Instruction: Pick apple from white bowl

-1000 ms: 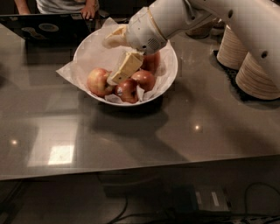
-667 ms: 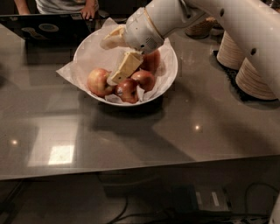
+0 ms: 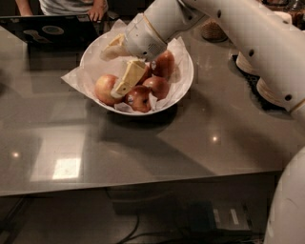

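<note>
The white bowl (image 3: 185, 80), lined with crinkled white paper, stands on the grey table and holds several apples. The apple (image 3: 105, 88), the palest one with a yellow-orange, red-blushed skin, lies at the bowl's left side. Darker red apples (image 3: 158, 86) lie to its right. My gripper (image 3: 110, 75) reaches in from the upper right and is open inside the bowl. One beige finger (image 3: 127, 78) rests just right of the apple, and the other finger (image 3: 113, 48) is up by the far-left rim. The apple sits below the gap and nothing is held.
An open laptop (image 3: 47, 28) and a person's hand (image 3: 97, 9) are at the back left. Stacked beige paper plates (image 3: 269, 90) stand at the right, behind my arm. A woven basket (image 3: 212, 31) is behind the bowl. The table's front edge runs below.
My gripper has moved slightly down and to the left inside the bowl, closer to the pale apple. The bowl and apples have not moved.
</note>
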You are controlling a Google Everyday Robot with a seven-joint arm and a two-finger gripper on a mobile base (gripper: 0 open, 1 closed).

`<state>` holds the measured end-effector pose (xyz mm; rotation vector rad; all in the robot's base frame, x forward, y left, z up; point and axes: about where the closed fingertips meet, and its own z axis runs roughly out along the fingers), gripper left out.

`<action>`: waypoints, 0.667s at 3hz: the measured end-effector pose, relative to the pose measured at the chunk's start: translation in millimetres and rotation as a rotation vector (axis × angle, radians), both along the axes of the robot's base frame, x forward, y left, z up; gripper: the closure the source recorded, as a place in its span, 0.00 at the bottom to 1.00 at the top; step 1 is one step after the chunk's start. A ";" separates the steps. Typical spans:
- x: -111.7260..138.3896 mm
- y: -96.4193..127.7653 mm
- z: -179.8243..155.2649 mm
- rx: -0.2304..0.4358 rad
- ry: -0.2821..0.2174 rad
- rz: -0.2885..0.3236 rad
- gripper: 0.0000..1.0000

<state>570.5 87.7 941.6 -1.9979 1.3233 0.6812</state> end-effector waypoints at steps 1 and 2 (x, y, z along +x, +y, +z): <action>-0.3 10.1 -11.5 -0.025 0.015 0.035 0.26; 0.2 13.2 -23.5 -0.044 0.032 0.048 0.26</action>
